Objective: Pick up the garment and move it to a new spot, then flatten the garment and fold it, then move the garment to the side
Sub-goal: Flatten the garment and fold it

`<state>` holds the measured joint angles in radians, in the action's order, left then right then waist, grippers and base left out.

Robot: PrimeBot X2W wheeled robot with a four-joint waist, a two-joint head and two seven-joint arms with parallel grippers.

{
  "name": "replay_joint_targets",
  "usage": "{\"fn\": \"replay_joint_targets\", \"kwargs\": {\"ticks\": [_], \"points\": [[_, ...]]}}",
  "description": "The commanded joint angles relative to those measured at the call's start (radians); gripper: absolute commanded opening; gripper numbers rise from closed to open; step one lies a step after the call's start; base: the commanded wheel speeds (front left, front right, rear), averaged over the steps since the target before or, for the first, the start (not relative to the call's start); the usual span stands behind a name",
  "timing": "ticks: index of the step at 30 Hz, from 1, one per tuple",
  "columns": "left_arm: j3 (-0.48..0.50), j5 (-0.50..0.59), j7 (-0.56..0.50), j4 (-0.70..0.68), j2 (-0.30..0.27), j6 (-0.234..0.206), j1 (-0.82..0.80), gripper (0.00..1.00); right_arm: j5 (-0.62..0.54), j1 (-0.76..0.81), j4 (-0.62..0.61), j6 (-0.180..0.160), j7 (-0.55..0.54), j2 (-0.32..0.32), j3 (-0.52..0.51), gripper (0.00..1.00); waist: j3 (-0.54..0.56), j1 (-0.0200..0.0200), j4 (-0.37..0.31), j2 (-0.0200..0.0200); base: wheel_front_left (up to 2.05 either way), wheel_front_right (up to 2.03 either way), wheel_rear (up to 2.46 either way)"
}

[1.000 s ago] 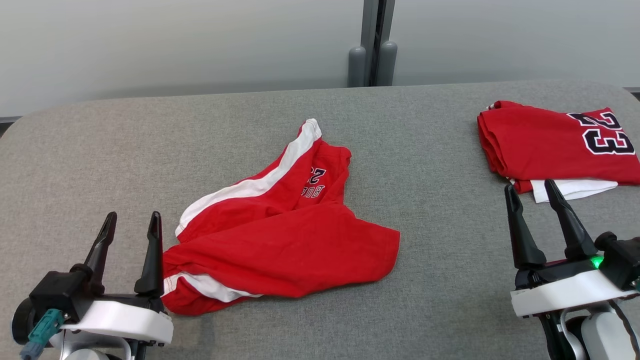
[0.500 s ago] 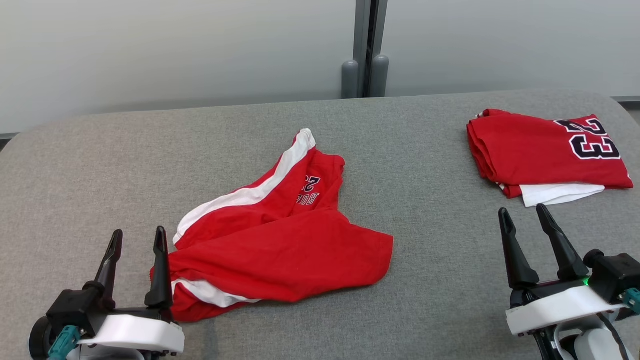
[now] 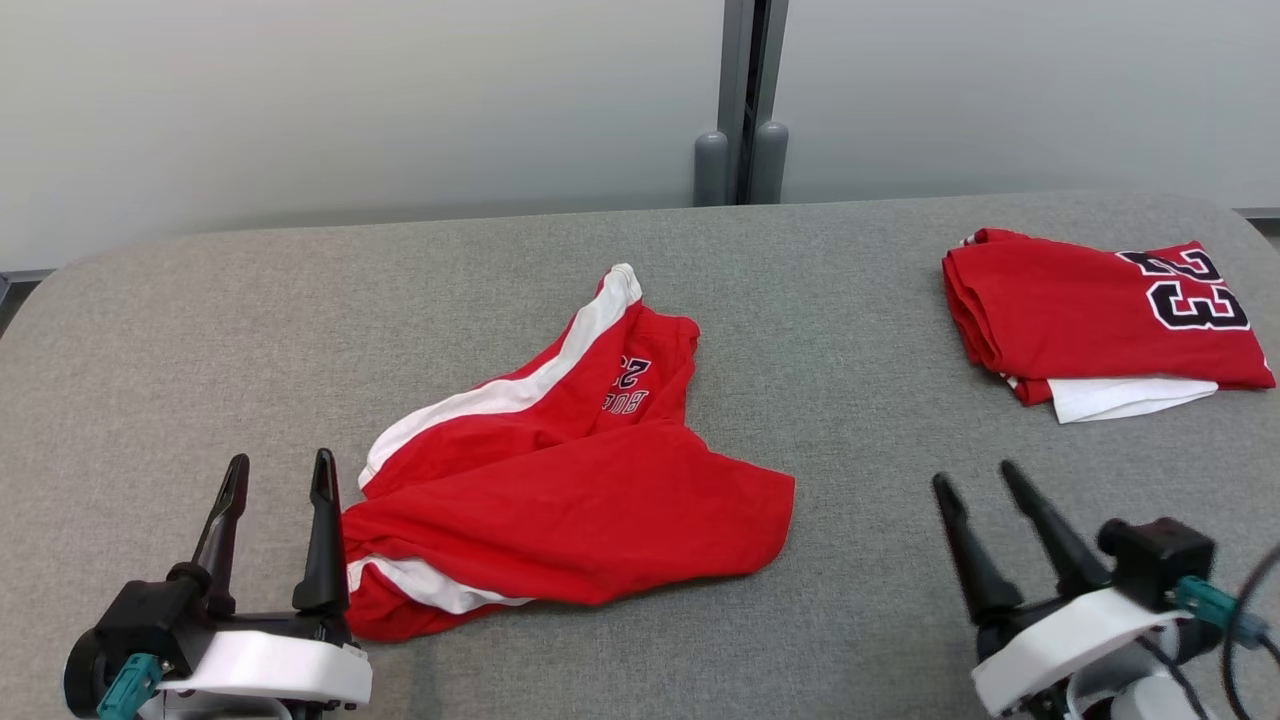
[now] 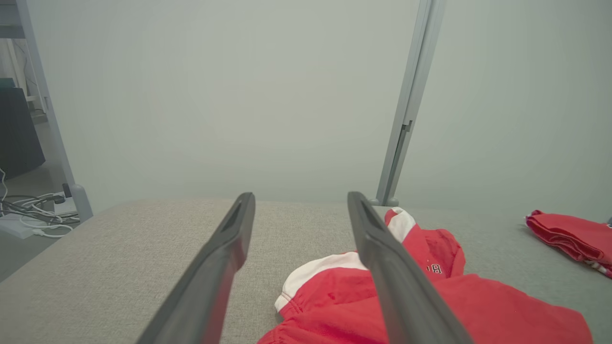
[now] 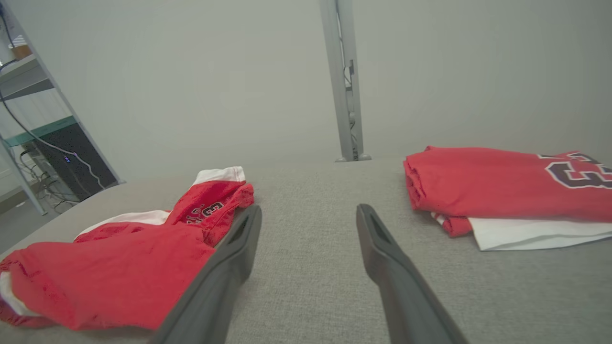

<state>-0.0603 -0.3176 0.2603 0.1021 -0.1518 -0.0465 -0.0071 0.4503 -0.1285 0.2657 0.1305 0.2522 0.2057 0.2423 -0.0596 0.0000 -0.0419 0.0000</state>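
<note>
A crumpled red garment (image 3: 560, 480) with white side stripes lies in a loose heap in the middle of the grey table (image 3: 850, 330); it also shows in the left wrist view (image 4: 334, 296) and the right wrist view (image 5: 119, 267). My left gripper (image 3: 280, 472) stands open at the garment's near left corner, its right finger just beside the cloth, nothing between its fingers. Low at the right, my right gripper (image 3: 975, 482) is open and empty over bare table, well apart from the garment.
A folded red jersey (image 3: 1090, 310) with a number 23, stacked on a white piece, lies at the table's far right. A grey post (image 3: 742, 150) stands behind the table's far edge. Shelving and cables (image 4: 28, 210) stand off the table's left end.
My right gripper has moved left and toward the near edge, away from the folded jersey, and tilted. The left gripper has barely shifted. The camera has moved a little.
</note>
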Motion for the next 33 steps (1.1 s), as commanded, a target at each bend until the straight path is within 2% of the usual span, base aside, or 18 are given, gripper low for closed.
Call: {"fn": "replay_joint_targets", "kwargs": {"ticks": [1,9,14,22,31,32,33], "points": [[0.007,0.009,0.005,0.003,0.001,0.009,0.003,1.00,0.034,-0.014,0.019,0.001,-0.038,0.017,0.047,1.00,0.000,0.0000,0.004,0.0000,0.00,0.00,0.00],[0.033,0.037,0.005,0.022,0.036,0.051,-0.025,1.00,0.272,-0.117,0.094,0.001,-0.297,0.116,0.303,1.00,-0.021,0.0000,0.040,0.0000,0.00,0.00,0.00],[0.042,0.049,0.004,0.039,0.055,0.073,-0.042,1.00,0.384,-0.173,0.130,0.001,-0.419,0.134,0.396,1.00,-0.036,0.0000,0.077,0.0000,0.00,0.00,0.00],[0.056,0.063,0.004,0.064,0.074,0.098,-0.060,1.00,0.458,-0.239,0.172,0.001,-0.459,0.153,0.479,1.00,-0.058,0.0000,0.130,0.0000,0.00,0.00,0.00],[0.068,0.075,0.004,0.081,0.085,0.116,-0.073,1.00,0.504,-0.282,0.212,0.001,-0.410,0.154,0.537,1.00,-0.066,0.0000,0.173,0.0000,0.00,0.00,0.00],[0.069,0.077,0.004,0.083,0.085,0.116,-0.074,1.00,0.504,-0.289,0.210,0.001,-0.396,0.157,0.545,0.84,-0.066,0.0000,0.176,0.0000,0.00,0.00,0.00],[0.070,0.079,0.004,0.084,0.086,0.118,-0.075,1.00,0.508,-0.296,0.202,0.001,-0.380,0.159,0.552,0.52,-0.066,0.0000,0.178,0.0000,0.00,0.00,0.00]]}}
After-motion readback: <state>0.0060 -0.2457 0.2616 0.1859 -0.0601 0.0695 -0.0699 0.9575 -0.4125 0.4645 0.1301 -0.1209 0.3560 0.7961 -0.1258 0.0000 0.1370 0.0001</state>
